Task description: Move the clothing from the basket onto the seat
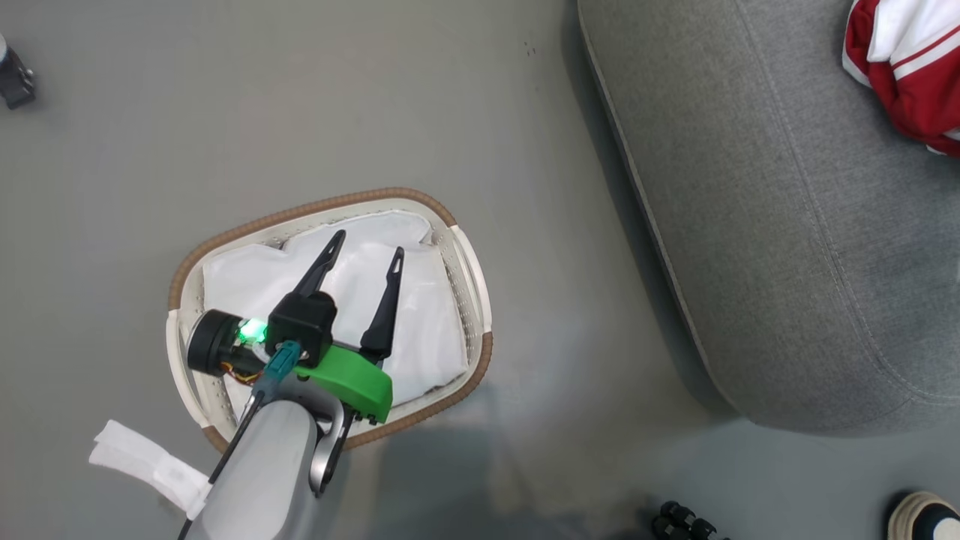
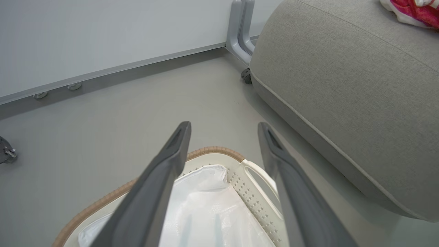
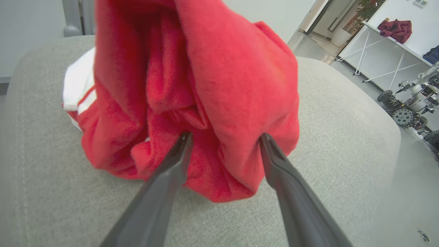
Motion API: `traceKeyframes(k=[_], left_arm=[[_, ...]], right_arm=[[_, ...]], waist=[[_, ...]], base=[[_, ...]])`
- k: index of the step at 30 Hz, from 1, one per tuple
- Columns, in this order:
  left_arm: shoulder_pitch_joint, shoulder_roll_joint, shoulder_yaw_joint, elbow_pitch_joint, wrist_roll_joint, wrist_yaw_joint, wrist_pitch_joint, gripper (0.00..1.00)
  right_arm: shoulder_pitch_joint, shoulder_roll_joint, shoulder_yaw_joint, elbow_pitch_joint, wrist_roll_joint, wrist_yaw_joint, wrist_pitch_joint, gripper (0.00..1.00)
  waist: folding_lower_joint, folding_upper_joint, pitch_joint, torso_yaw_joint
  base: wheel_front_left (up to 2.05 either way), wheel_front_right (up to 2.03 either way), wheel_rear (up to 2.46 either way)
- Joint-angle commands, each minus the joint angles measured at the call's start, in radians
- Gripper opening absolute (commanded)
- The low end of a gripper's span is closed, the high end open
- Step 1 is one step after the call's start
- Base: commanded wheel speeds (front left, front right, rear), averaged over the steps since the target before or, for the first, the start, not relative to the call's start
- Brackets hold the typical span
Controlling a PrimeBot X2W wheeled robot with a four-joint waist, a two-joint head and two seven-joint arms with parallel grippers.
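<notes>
The right gripper [image 3: 224,137] has its jaws apart at the lower middle of its wrist view. The tips sit in folds of the red clothing [image 3: 205,85], heaped on the grey seat [image 3: 343,137], which looks like a release rather than a grip. At the head view's lower left, the left gripper [image 1: 368,243] hovers with jaws spread over the basket [image 1: 300,214] and its white lining [image 1: 420,315], likely ready for any leftovers.
</notes>
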Motion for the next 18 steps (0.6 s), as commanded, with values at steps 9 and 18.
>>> traceKeyframes(k=[9,18], left_arm=[[0.086,-0.011,0.057,0.008,-0.019,0.014,0.000,1.00],[0.155,-0.019,0.120,-0.029,-0.028,0.046,0.000,1.00]], right_arm=[[0.241,0.072,0.063,-0.116,0.063,-0.001,-0.005,1.00],[0.333,0.149,0.241,-0.254,0.143,-0.001,-0.005,1.00]], waist=[[0.0000,0.0000,-0.131,0.032],[0.0000,0.0000,-0.214,0.099]], base=[[0.00,0.00,0.00],[0.00,0.00,0.00]])
